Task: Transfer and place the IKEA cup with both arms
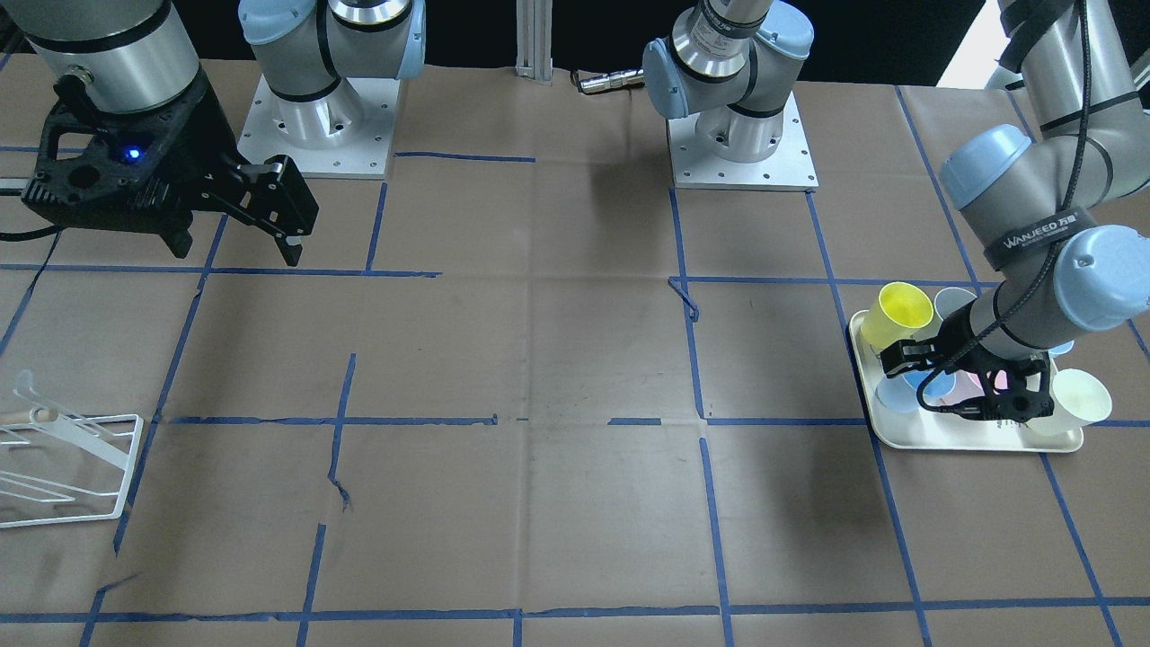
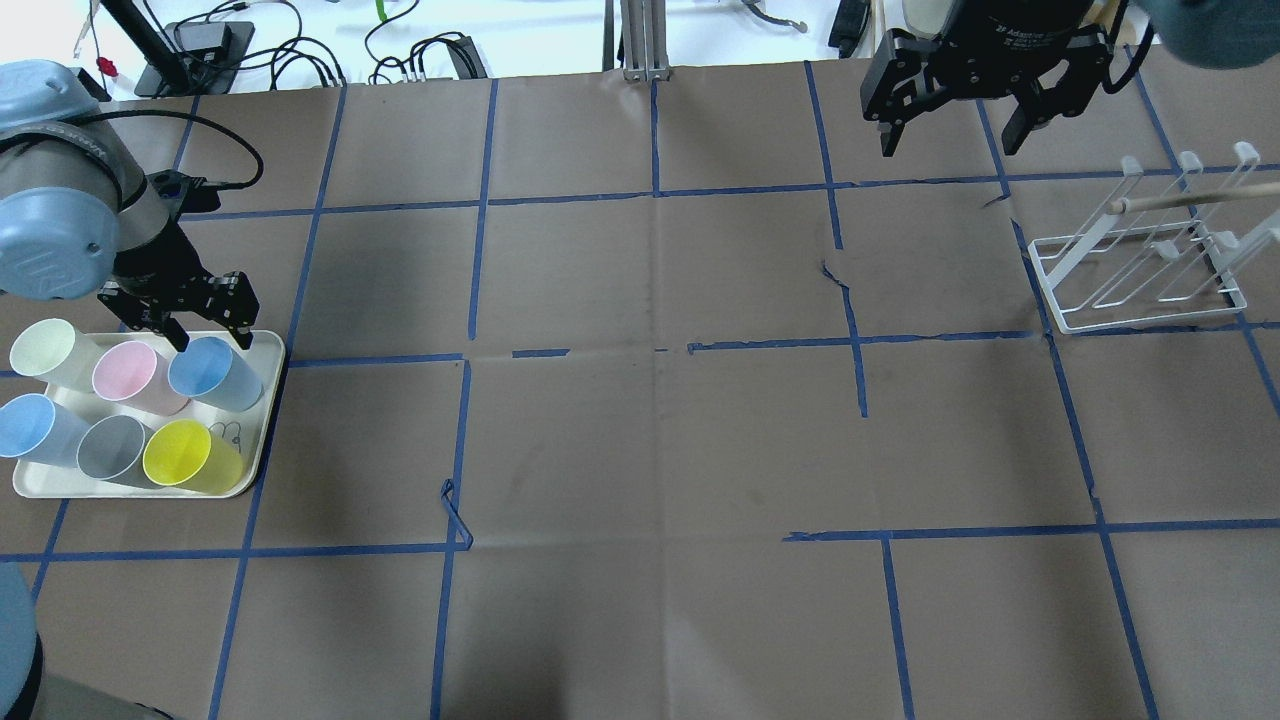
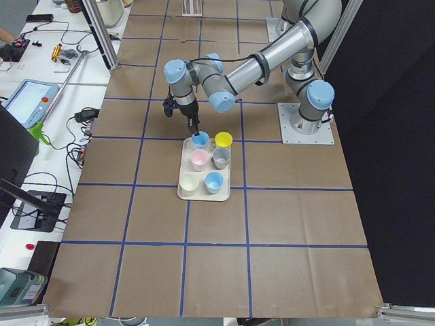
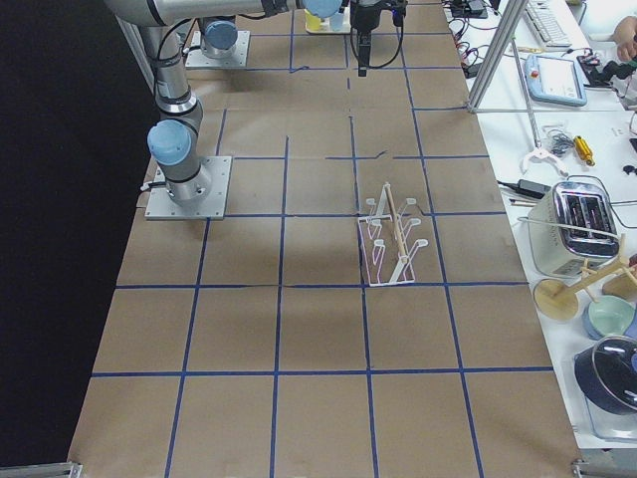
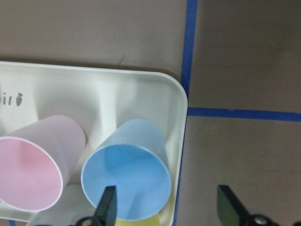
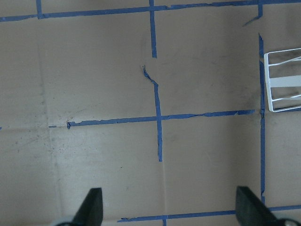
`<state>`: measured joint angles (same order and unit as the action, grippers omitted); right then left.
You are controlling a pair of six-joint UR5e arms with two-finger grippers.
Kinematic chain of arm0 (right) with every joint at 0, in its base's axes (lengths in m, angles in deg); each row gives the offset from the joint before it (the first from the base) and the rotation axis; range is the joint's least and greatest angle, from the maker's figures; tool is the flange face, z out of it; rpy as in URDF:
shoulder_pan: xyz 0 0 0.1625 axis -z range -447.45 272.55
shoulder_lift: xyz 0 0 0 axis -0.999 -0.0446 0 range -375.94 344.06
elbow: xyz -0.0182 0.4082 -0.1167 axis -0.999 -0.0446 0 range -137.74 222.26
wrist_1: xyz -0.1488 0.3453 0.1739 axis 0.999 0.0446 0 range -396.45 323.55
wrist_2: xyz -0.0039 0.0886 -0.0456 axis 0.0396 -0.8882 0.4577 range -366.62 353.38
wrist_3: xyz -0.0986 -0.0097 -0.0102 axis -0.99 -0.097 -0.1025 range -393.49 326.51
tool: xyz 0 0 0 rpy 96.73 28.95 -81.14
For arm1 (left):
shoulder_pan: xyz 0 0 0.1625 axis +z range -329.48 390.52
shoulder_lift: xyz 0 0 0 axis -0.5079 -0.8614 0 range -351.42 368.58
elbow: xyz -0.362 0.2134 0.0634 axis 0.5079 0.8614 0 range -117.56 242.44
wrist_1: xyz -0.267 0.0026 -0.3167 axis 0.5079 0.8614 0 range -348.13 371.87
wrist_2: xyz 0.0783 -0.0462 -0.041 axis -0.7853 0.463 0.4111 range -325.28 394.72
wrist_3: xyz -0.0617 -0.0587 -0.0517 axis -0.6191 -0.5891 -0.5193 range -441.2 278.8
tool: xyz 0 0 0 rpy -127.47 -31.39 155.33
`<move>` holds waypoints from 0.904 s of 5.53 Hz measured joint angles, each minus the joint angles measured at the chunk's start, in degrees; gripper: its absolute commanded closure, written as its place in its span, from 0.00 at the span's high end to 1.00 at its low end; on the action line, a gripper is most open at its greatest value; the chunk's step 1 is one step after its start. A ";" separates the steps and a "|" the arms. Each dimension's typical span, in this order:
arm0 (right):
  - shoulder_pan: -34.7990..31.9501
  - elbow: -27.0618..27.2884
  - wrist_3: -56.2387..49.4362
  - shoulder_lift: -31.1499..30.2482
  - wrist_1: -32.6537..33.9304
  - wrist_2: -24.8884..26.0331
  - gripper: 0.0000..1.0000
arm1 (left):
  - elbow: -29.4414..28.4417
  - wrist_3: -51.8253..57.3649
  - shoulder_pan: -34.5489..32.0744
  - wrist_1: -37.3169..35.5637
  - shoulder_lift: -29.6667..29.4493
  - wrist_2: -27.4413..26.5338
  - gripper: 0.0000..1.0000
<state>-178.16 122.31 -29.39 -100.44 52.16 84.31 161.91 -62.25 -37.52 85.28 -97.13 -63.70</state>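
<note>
The pale-blue IKEA cup (image 2: 205,368) stands upright at the far right corner of a cream tray (image 2: 130,492), next to a pink cup (image 2: 125,372). A second light-blue cup (image 2: 25,425) stands at the tray's left side. My left gripper (image 2: 210,335) is open and low over the IKEA cup. In the left wrist view one fingertip (image 5: 108,205) is inside the cup's (image 5: 126,169) rim and the other is outside it, past the tray's edge. My right gripper (image 2: 950,140) is open and empty, high over the far right of the table.
The tray also holds a grey cup (image 2: 105,447), a yellow cup (image 2: 180,455) and a pale cream cup (image 2: 42,347). A white wire rack (image 2: 1140,270) with a wooden rod stands at the right. Brown paper with blue tape lines covers the table.
</note>
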 measured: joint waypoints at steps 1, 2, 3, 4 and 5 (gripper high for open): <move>0.01 0.01 -0.04 -0.04 -0.01 0.03 1.00 | -1.25 -0.50 -1.96 4.88 3.94 3.85 0.98; 0.01 0.00 -0.05 -0.04 0.01 -0.05 1.00 | -3.94 -2.26 -5.73 10.83 7.51 8.64 0.98; 0.01 -0.04 -0.06 -0.05 0.05 -0.11 1.00 | -8.17 -5.94 -10.64 16.49 9.55 9.06 0.98; 0.01 -0.04 -0.06 -0.05 0.04 -0.13 1.00 | -11.32 -9.37 -15.71 19.85 11.34 7.15 0.98; 0.01 0.04 -0.06 -0.05 0.00 -0.14 1.00 | -12.17 -11.11 -19.63 20.91 13.48 5.80 0.98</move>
<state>-178.15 122.35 -29.45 -100.49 52.17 84.17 149.75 -73.36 -57.16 106.18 -83.64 -57.90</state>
